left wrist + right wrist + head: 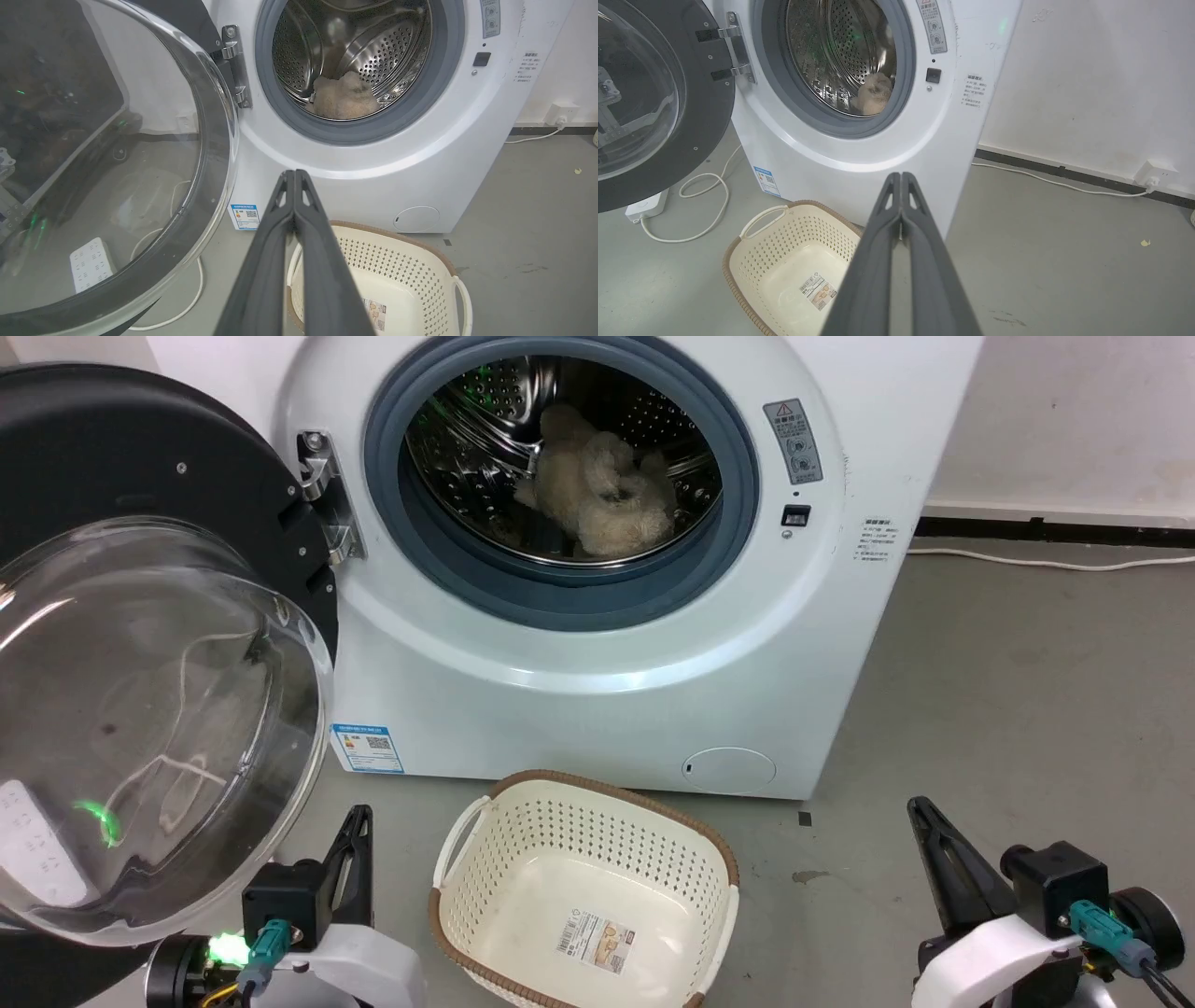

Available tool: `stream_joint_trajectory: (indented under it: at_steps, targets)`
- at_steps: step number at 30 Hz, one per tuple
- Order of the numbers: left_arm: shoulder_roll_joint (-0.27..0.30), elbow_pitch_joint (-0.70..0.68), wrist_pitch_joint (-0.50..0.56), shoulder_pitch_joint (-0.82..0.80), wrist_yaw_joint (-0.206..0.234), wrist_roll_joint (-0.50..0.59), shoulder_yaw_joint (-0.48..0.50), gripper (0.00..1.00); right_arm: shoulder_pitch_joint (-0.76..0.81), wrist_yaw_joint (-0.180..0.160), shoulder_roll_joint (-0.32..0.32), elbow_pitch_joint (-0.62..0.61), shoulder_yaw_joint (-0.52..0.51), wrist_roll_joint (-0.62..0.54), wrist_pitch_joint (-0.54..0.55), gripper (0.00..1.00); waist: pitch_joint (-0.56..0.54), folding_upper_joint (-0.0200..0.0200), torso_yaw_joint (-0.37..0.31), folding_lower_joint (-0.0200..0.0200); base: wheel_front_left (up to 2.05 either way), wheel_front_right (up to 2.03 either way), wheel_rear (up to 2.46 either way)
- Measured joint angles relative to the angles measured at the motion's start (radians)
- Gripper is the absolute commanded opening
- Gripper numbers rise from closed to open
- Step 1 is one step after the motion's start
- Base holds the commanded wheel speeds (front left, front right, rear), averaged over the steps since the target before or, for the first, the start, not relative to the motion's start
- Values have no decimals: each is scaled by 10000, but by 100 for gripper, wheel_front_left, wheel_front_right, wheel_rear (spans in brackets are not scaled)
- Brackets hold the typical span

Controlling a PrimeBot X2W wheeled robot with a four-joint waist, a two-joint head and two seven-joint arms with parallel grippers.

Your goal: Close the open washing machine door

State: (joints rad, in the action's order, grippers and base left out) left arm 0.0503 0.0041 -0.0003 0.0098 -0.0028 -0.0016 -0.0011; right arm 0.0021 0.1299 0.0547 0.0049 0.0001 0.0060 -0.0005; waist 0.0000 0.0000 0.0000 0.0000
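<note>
A: Any progress?
B: None. Marking washing machine door (159,728) wide open, 9 o'clock of washing machine (579,709), untouched.
A: Fingers?
B: Logging left gripper (358,821) at 7, right gripper (924,817) at 5: fingers pressed closed, holding nothing. Whole swing shut left to do.

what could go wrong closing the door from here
1. The left gripper is shut and sits close beside the bulging glass of the door; pushing on that curve, it may slip off.
2. The basket stands just before the washing machine; an arm sweeping the door across could knock it.
</note>
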Motion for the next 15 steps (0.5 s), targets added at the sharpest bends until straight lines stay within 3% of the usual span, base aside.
stream_joint_trajectory:
  at_steps: [3,4,15]
  targets:
    - [0,0,0,-3,0,0,2,0,0,-2,0,0,4,0,0,0,0,0,0,0,0,0,0]
    - [0,0,0,-4,0,0,0,100,0,-2,0,0,0,0,0,100,0,0,0,0,0,0,0]
    - [0,10,-109,-2,0,-4,-96,100,0,-2,2,73,-46,88,-109,100,16,0,39,0,0,0,0]
